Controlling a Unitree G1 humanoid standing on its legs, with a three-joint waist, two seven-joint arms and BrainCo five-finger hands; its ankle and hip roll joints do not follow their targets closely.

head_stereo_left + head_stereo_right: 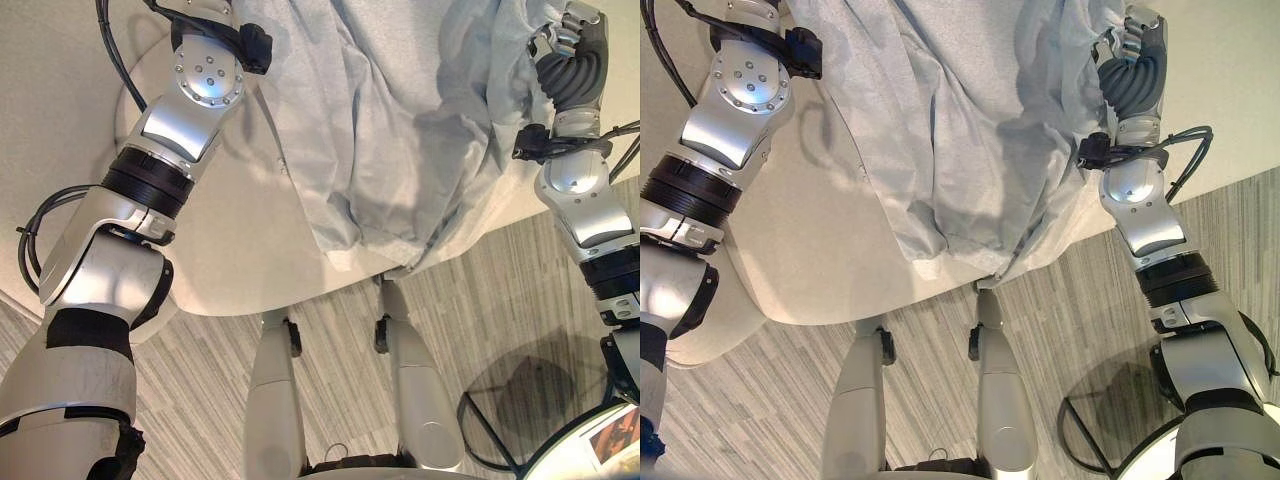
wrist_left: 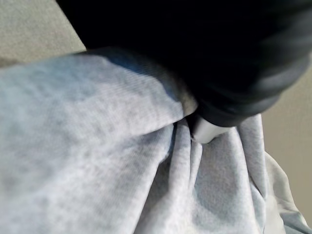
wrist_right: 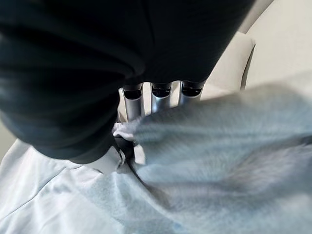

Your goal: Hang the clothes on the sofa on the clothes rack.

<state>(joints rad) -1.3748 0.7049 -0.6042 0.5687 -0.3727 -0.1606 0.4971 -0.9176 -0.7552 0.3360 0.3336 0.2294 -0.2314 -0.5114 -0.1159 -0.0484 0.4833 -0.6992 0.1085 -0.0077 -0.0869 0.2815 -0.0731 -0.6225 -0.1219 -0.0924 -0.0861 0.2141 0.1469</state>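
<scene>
right hand [image 3: 146,105] fingers sink into the grey garment [image 1: 400,130] (wrist view); left hand's grip unclear

Silver-grey arms, black ribbed wrist covers, round screw-studded joint caps

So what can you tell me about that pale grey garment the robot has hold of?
The garment is pale bluish-grey, of soft, fleecy-looking knit cloth, crumpled into deep folds. It lies between both arms, its lower edge drooping over the cream sofa toward the striped floor. The right hand has fingers curled into bunched cloth at one top corner. The left hand presses into gathered folds at the other, its fingers buried in the fabric.
</scene>
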